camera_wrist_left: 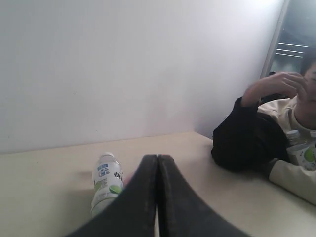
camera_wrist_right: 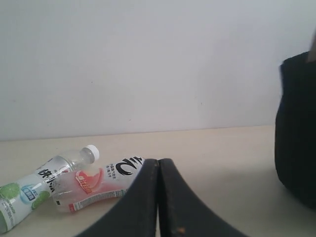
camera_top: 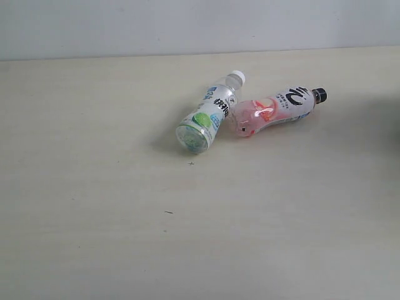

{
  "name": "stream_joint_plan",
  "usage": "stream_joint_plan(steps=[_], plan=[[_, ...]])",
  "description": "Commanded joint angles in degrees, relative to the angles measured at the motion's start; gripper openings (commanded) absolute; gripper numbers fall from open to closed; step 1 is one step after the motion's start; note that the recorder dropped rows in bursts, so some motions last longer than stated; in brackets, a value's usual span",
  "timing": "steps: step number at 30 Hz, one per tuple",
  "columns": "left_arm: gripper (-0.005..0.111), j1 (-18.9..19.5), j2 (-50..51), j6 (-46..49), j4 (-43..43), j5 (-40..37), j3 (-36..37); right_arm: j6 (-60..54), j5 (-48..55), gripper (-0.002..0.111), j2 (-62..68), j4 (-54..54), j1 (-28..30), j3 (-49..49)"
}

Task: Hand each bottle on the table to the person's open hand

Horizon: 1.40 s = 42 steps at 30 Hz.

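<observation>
By the look of it, two bottles are left to hand over, and neither is gripped yet. Furthest left, the small clear plastic bottle with the green-and-blue label and white cap (camera_top: pixel 209 117) lies on its side on the pale cream table (camera_top: pixel 94 219). Just right of it lies the clear bottle with the pink label and black cap (camera_top: pixel 275 110), its base end touching the first bottle's side. I cannot tell whether either holds liquid (the pink may be drink or only print).

The robot's left hand (camera_wrist_left: pixel 158 159) is closed on nothing, near the green-and-blue bottle but apart from it. The right hand (camera_wrist_right: pixel 158 161) is likewise closed and empty. Well right of that bottle sits the person, whose bare hand (camera_wrist_left: pixel 276 86) is raised to the face, not held out. Another clear bottle (camera_wrist_left: pixel 299 147) shows at the chest, probably already delivered.
</observation>
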State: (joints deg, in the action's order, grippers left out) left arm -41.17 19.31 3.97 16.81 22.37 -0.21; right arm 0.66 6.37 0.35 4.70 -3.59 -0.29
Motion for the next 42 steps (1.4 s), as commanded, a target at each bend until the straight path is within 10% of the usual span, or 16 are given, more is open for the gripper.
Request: stream_joint_plan(steps=[1,10,42], plan=[[0.0,0.12,-4.37,0.01,-1.16,-6.46,-0.29,-0.21,-0.22,0.0,-0.35,0.04,0.24,0.29],[0.0,0.12,-15.06,1.78,-1.69,-18.81,-3.92,-0.21,-0.22,0.0,-0.35,0.04,0.24,0.29],[0.0,0.12,-16.22,1.57,-1.27,-16.42,0.21,-0.19,-0.22,0.0,-0.35,0.04,0.24,0.29]])
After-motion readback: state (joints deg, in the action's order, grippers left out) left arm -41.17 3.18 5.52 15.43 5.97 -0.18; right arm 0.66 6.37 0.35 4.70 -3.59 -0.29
